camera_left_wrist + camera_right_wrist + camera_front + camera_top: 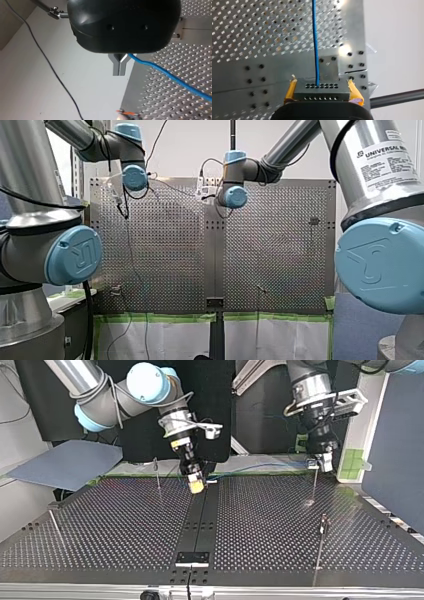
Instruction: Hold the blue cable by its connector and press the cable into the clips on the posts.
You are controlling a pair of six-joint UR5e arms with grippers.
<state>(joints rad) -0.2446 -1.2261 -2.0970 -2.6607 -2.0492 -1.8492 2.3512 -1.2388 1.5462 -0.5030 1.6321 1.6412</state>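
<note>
The blue cable point(260, 466) runs along the table's far edge between my two grippers in the top view. My right gripper point(322, 87) is shut with its yellow pads point(290, 91) on the cable's dark grey connector point(322, 94), and the cable point(315, 37) leads straight ahead from it. My left gripper point(120, 67) has its metal fingers pressed together on the cable point(170, 76), which trails off to one side. In the top view my left gripper point(320, 462) hangs just above a thin post point(314, 486), and my right gripper point(196, 485) is over the table's middle seam.
More thin posts stand on the perforated table: one point(157, 476) beside my right gripper, one point(55, 527) at the top view's left, one point(320, 545) near its front right. A black wire point(50, 67) hangs off the table's edge.
</note>
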